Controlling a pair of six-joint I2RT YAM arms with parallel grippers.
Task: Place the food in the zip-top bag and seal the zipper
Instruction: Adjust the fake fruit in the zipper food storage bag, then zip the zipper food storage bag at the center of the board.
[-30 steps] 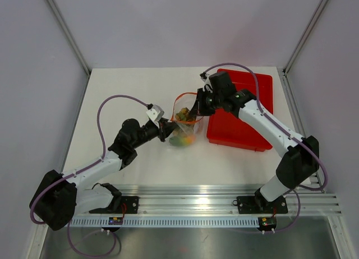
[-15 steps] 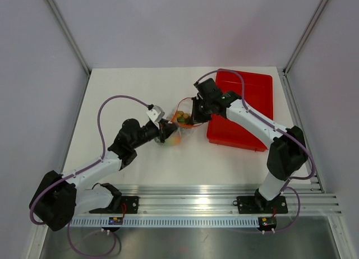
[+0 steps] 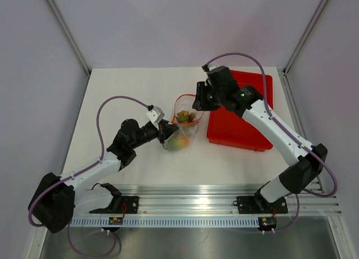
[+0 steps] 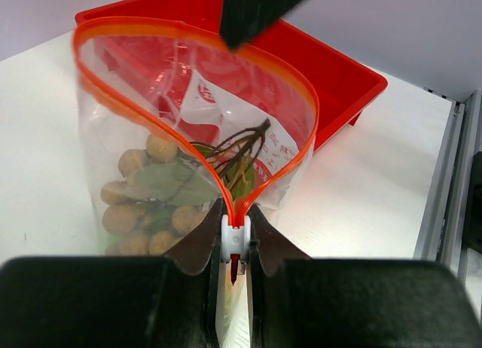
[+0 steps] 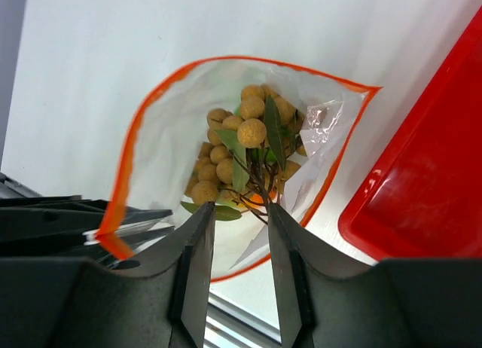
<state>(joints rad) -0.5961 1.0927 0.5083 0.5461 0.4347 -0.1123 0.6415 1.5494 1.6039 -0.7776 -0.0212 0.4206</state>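
Evidently my left gripper (image 4: 235, 221) pinched the zipper (image 4: 310, 114) end to prop the zip-top bag (image 4: 135, 111) upright; right gripper (image 5: 239, 212) hung narrowly parted, empty.

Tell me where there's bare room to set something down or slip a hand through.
Bare table lies back-left, between the left wall and the zip-top bag, and nearside, between the two arms. The visible red tray floor is bare. Crowded: the centre, where the left gripper pinches the zipper and the right gripper hangs over the bag.
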